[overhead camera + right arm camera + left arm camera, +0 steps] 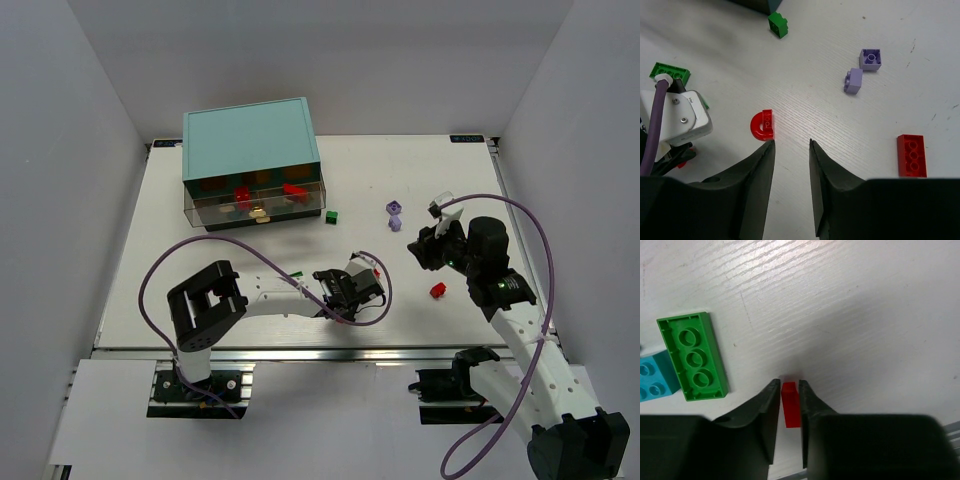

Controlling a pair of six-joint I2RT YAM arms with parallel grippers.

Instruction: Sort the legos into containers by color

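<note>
Only writing I can spot is a small label [467, 139] on the table [200, 300] edge, off to the right behind the cabinet [250, 140]. It's too tiny to read.

The left gripper [788, 381] sits well in front of the cabinet, low over the table. Its dark jaws are squeezed against both sides of a narrow, smooth red bit [791, 404]. Just beside it, on the wrist cam, there's a green plate [692, 356] lying with three round sockets showing. A cyan brick [654, 380] with studs touches the plate's edge.

The right gripper [791, 142] is in front of the cabinet and further right. Its jaws are apart with only bare table between them. A glossy red arch [762, 125], a half ring with a flat end, lies just ahead of one fingertip, apart from it.

A little green cube [331, 216] sits just off the cabinet's front right corner. Two lavender bricks [394, 216] lie further right of that, close together, one with its hollow underside up. A flat red brick [437, 290] with a row of three round sockets is out front and far right of the cabinet.

The drawers [215, 208] at the cabinet's front are see-through brownish plastic, and a few red legos [293, 190] show inside. The tabletop is white with a fine grain.
</note>
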